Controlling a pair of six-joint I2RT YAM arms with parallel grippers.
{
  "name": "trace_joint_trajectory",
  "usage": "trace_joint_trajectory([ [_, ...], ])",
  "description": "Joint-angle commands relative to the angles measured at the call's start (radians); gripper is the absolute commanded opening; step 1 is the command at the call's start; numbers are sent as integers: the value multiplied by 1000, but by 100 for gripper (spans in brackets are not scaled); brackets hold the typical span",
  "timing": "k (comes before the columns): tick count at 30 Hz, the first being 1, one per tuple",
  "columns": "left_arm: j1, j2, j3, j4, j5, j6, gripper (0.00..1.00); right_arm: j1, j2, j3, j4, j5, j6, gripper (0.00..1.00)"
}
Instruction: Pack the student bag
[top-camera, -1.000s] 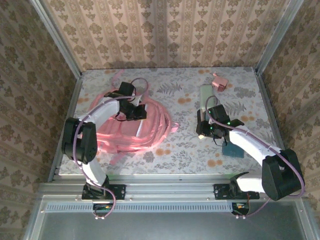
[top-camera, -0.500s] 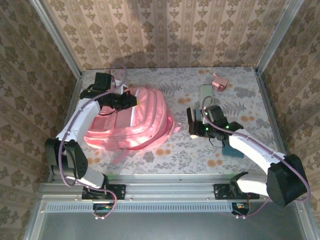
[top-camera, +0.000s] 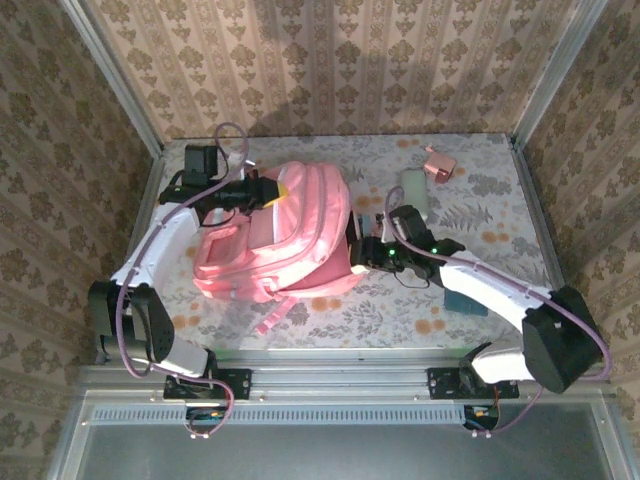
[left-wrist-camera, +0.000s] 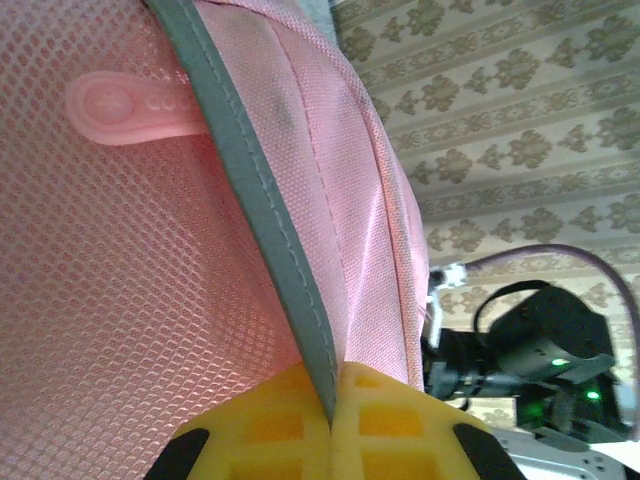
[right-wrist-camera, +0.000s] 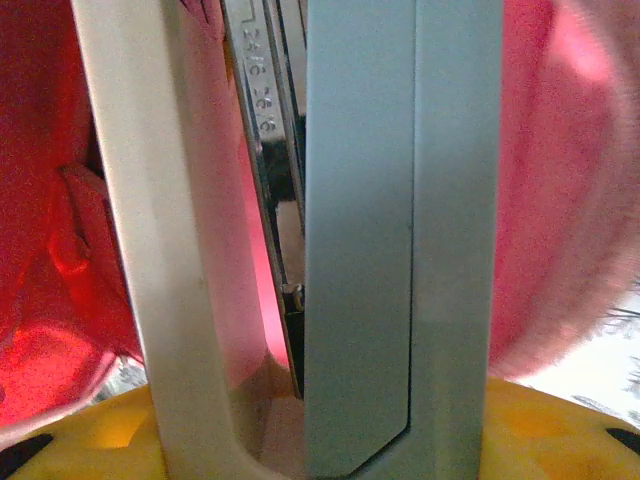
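Note:
The student bag (top-camera: 295, 235), a large pink backpack, is held up off the table by the trim of its front mesh pocket. My left gripper (top-camera: 270, 192) is shut on the pocket's grey-trimmed rim (left-wrist-camera: 255, 200); the yellow jaws (left-wrist-camera: 330, 405) pinch the trim between them, with pink mesh (left-wrist-camera: 120, 260) on one side. My right gripper (top-camera: 358, 255) is at the bag's right side, shut on a grey and cream thing (right-wrist-camera: 400, 200) that looks like a stapler. In the right wrist view, pink fabric (right-wrist-camera: 565, 150) surrounds that thing on both sides.
A small pink box (top-camera: 438, 163) lies at the far right of the table and a pale oblong thing (top-camera: 413, 184) lies just in front of it. A teal flat thing (top-camera: 466, 301) sits beside the right arm. Metal posts and papered walls enclose the table.
The left gripper has lifted the bag from flat on the table. The right gripper has moved left with its load to the bag's side.

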Motion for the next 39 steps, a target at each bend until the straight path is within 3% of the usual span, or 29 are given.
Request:
trace_joint_trajectory([
  [1, 3, -48, 45, 160, 134, -63, 0, 17, 73, 54, 120, -23, 136, 50],
  [8, 0, -49, 14, 252, 145, -125, 0, 73, 226, 169, 139, 50, 215, 50],
  [14, 0, -43, 12, 271, 137, -136, 0, 89, 359, 218, 202, 19, 273, 54],
  [20, 0, -36, 0, 313, 134, -159, 0, 100, 430, 252, 201, -13, 228, 79],
  [27, 3, -34, -13, 317, 121, -151, 0, 96, 290, 220, 163, 17, 85, 91],
  [39, 7, -47, -55, 306, 72, -121, 0, -31, -82, 51, -21, 145, -19, 90],
])
